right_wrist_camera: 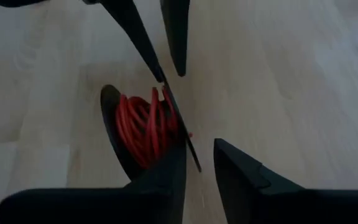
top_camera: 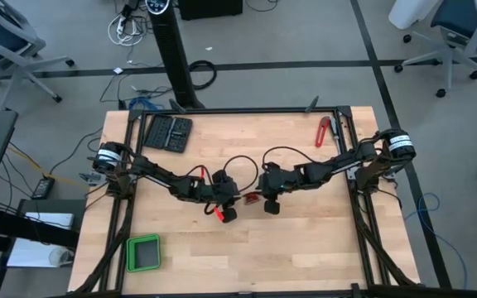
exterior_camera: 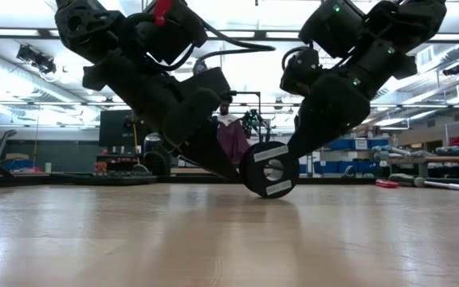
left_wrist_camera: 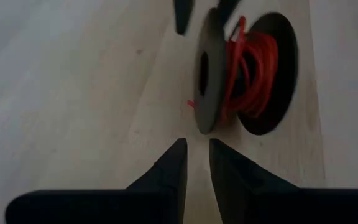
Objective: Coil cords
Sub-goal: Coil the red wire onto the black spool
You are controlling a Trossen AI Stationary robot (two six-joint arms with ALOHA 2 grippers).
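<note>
The red cord (left_wrist_camera: 253,68) is wound between the two black flanges of a small spool (exterior_camera: 269,169). The spool stands on its rims on the table's middle (top_camera: 251,199). My left gripper (left_wrist_camera: 196,143) comes at it from the table's left, slanting down. Its fingers are a narrow gap apart with nothing between them. My right gripper (right_wrist_camera: 201,149) comes from the right, slanting down, and is open. One finger stands on each side of one flange's rim (right_wrist_camera: 191,155). My left gripper has one fingertip (right_wrist_camera: 157,74) right at the rim of the same flange (right_wrist_camera: 166,93); I cannot tell whether it touches. My right gripper has one finger (right_wrist_camera: 166,168) in front of the wound cord (right_wrist_camera: 142,124) and the other outside the flange. Whether either touches the spool cannot be told.
A black case (top_camera: 168,132) lies at the far left and a red-handled tool (top_camera: 323,131) at the far right. A green tray (top_camera: 143,252) sits near the front left corner. A person (exterior_camera: 229,131) stands in the room behind the table.
</note>
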